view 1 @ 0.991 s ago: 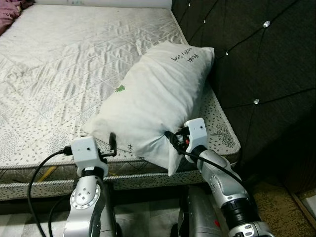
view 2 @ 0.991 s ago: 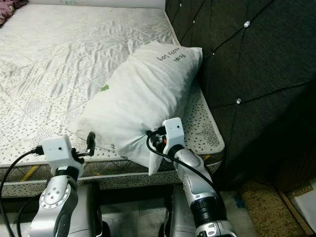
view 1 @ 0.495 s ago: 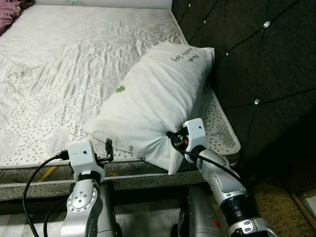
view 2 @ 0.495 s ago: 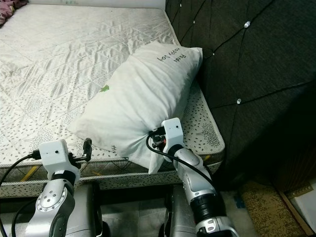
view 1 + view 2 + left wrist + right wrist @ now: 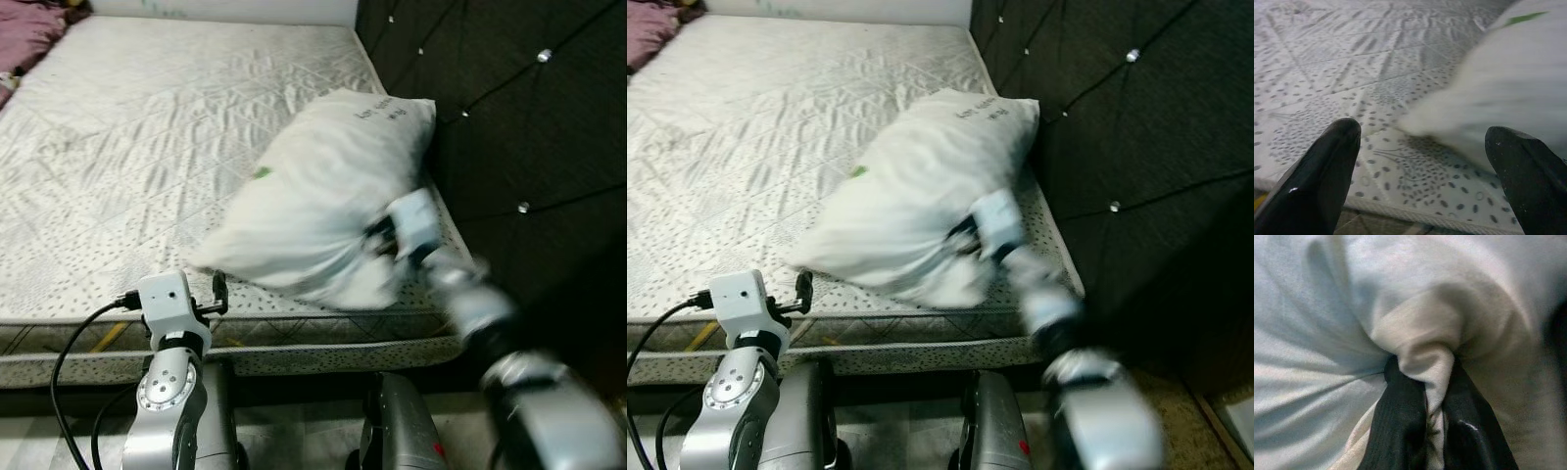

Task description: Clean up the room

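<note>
Your pillow [image 5: 323, 191] lies long axis 1 to 7 o'clock on the mattress [image 5: 147, 147]. Right gripper [image 5: 1425, 416] pinches its near-corner fabric, a clamp the wrist view shows. Left gripper [image 5: 1425, 161] gapes wide, holding nothing.

Open mattress on our left, headboard wall on our right

We see the mattress [image 5: 147, 147] bare and passable beyond our left gripper [image 5: 1420, 161]; the pillow [image 5: 323, 191] crowds the corner against the dark headboard [image 5: 509, 117], blocking our right.

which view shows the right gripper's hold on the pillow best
The right wrist view: the right gripper pinches a fold of the pillow between both fingers. In both eye views that arm is motion-blurred; the left wrist view shows the pillow's edge.
</note>
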{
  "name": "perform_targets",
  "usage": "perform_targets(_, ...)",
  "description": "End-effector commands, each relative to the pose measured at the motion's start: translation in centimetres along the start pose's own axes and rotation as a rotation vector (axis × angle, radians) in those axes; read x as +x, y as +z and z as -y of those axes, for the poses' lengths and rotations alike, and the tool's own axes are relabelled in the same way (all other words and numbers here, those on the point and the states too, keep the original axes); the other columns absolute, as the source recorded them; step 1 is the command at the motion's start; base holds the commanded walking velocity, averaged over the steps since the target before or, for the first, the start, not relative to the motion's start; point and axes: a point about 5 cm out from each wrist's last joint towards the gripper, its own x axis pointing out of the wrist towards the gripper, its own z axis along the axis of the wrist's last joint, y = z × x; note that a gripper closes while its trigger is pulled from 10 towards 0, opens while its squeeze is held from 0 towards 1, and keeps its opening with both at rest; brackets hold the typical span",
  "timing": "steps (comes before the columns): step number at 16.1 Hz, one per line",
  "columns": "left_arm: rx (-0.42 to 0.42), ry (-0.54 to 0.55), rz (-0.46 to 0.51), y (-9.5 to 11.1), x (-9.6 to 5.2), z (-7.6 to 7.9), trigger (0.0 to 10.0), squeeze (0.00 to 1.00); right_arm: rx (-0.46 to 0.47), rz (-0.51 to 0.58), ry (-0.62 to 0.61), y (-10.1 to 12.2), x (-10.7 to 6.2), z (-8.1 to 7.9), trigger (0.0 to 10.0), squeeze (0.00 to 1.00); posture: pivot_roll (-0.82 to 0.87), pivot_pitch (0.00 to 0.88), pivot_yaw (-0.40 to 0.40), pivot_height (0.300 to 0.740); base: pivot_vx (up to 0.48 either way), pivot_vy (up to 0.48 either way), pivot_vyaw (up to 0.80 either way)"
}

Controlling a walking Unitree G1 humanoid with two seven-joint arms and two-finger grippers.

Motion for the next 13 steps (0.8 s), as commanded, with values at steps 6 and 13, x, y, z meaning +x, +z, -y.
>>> perform_targets(6,-0.003,0.042,0.017,0.3,0.5,-0.5,10.0,0.00,-0.165,0.104,-0.477,5.0,-5.0,12.7,0.0,0.00,0.09,0.035,-0.062,0.540,0.000,0.000,0.00)
perform_targets(13,0.006,0.019,0.013,0.2,0.9,0.0,10.0,0.00,-0.092,0.040,-0.384,-1.7,-5.6,10.6,0.0,0.00,0.06,0.059,-0.038,0.540,0.000,0.000,0.00)
